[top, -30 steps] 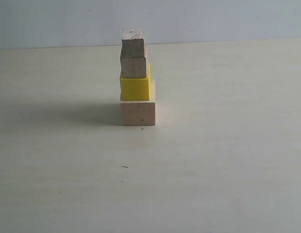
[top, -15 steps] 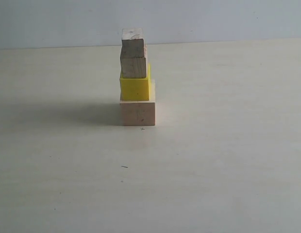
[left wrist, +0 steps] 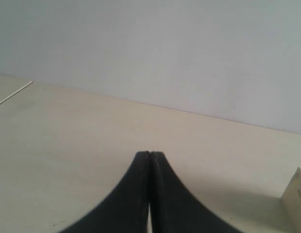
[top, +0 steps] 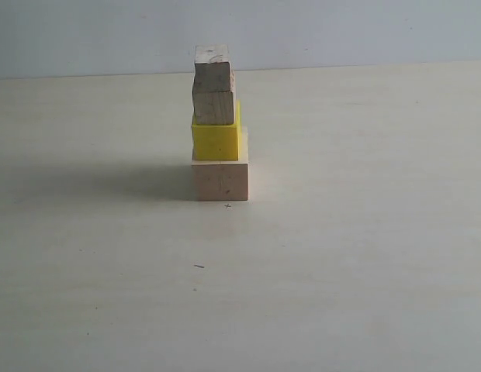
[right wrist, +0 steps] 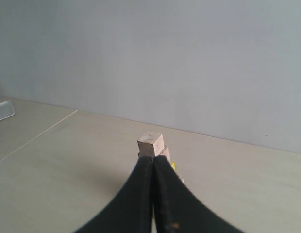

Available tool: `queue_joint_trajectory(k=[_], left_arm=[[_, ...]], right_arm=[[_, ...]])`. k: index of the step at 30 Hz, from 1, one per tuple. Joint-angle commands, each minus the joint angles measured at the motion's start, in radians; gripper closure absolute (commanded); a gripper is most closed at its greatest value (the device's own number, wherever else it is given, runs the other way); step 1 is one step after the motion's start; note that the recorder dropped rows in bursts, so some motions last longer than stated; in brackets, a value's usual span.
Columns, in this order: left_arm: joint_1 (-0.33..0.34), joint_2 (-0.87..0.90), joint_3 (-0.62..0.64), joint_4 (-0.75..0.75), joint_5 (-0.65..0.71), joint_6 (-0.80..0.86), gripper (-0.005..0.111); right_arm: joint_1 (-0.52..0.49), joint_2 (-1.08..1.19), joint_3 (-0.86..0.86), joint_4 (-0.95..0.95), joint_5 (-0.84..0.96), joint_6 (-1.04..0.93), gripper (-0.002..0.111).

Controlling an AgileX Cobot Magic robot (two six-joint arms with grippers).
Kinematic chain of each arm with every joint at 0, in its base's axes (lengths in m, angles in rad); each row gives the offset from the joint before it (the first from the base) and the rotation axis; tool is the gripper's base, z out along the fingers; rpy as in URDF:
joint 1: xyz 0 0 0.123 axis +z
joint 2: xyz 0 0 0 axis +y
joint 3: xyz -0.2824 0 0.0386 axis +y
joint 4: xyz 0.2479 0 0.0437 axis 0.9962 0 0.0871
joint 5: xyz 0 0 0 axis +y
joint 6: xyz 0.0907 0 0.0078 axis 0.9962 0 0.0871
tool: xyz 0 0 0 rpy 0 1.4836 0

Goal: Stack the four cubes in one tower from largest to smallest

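Note:
The four cubes stand as one tower on the table in the exterior view: the large pale wood cube [top: 221, 180] at the bottom, the yellow cube [top: 216, 141] on it, the medium wood cube [top: 213, 107] above, and the small wood cube [top: 213, 62] on top. No gripper appears in that view. My right gripper [right wrist: 154, 158] is shut and empty, with the small cube [right wrist: 151, 144] showing just beyond its tips and a sliver of the yellow cube [right wrist: 173, 166] beside them. My left gripper [left wrist: 149, 153] is shut and empty; a pale wood edge [left wrist: 296, 199] shows at the frame border.
The pale table [top: 341, 256] spreads on all sides of the tower, with a plain grey wall [top: 341, 31] behind it. A white tray corner [right wrist: 2, 111] lies at the far edge of the right wrist view.

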Motion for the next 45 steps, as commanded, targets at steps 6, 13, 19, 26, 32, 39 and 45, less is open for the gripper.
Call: queue_joint_trajectory(k=[6, 13, 19, 26, 32, 39, 45], left_arm=[[-0.025, -0.005, 0.106, 0.134, -0.058, -0.182, 0.107], [-0.038, -0.005, 0.106, 0.263, -0.019, -0.21, 0.107], [-0.038, -0.005, 0.106, 0.258, 0.038, -0.19, 0.107], [-0.038, -0.005, 0.106, 0.258, 0.043, -0.123, 0.107], [-0.038, -0.005, 0.106, 0.252, 0.043, -0.132, 0.107], [-0.038, -0.005, 0.106, 0.253, 0.038, -0.131, 0.107], [-0.038, -0.005, 0.106, 0.253, 0.038, -0.131, 0.107]], right_arm=[[-0.002, -0.007, 0.005, 0.0, -0.005, -0.004, 0.108], [-0.002, -0.007, 0.005, 0.0, -0.005, -0.004, 0.108], [-0.002, -0.007, 0.005, 0.0, -0.005, -0.004, 0.108], [-0.002, -0.007, 0.005, 0.0, -0.005, -0.004, 0.108], [-0.002, -0.007, 0.005, 0.0, -0.005, -0.004, 0.108], [-0.002, -0.007, 0.005, 0.0, -0.005, -0.004, 0.108], [-0.002, -0.007, 0.005, 0.0, -0.005, -0.004, 0.108]])
